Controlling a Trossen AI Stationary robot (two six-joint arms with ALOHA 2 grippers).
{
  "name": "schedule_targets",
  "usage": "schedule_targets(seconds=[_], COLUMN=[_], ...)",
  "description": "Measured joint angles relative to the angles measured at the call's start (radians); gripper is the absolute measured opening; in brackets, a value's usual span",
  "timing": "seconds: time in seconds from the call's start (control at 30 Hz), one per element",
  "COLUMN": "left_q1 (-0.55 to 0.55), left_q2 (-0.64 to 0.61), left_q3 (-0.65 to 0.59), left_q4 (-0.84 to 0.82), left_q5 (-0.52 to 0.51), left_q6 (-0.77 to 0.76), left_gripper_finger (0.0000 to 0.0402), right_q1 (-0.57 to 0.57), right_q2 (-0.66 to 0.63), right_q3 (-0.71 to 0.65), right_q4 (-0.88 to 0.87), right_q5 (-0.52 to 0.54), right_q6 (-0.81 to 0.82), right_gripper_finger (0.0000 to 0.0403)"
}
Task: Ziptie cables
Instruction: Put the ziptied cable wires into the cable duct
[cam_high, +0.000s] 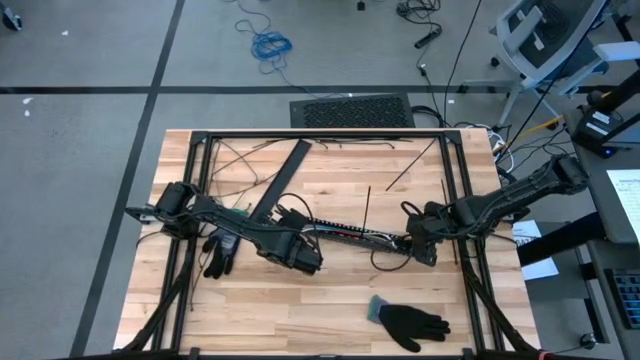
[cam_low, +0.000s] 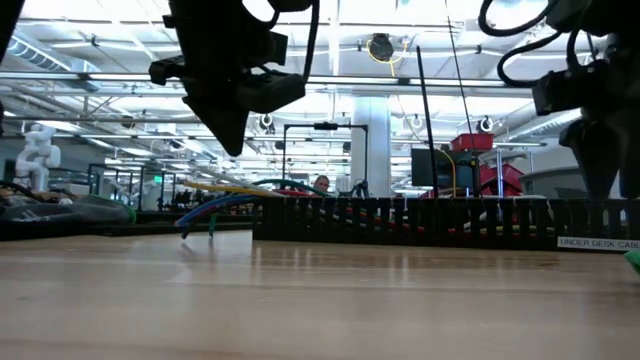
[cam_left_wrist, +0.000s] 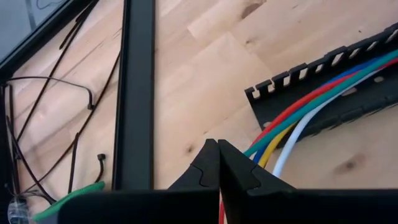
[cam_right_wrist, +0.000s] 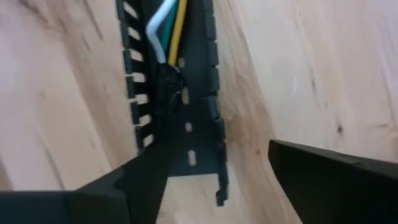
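Both tools low over cables (cam_left_wrist: 311, 106)

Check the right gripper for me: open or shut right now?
Open. In the right wrist view the right gripper has its two dark fingers spread wide apart, straddling the end of the black slotted strip, with nothing gripped between them.

The tabletop (cam_high: 330, 300) is pale blond wood with darker grain streaks, framed by a black rail (cam_left_wrist: 138, 93). The cables (cam_left_wrist: 311, 106) run red, green, blue, yellow and white along a black slotted strip (cam_right_wrist: 199, 93). Near the table's front edge lies a black glove (cam_high: 412, 322) with a teal cuff.
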Motion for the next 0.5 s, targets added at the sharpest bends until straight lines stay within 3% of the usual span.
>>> schedule_targets(seconds=[0.13,0.37,0.5], left_q1=[0.0,0.0,0.0], left_q2=[0.0,0.0,0.0], left_q3=[0.0,0.0,0.0], left_q4=[0.0,0.003,0.003], left_q5=[0.0,0.0,0.0], left_q6=[0.0,0.0,0.0], left_gripper_finger=[0.0,0.0,0.0], right_q1=[0.0,-0.005,-0.039], right_q2=[0.039,0.119,0.169], right_q3=[-0.001,-0.019,-0.019], right_q4=[0.014,0.158,0.254], right_q5=[0.03,0.123,0.121], right_q6=[-0.011,-0.018,-0.042], right_gripper_finger=[0.0274,0.0246,0.0235])
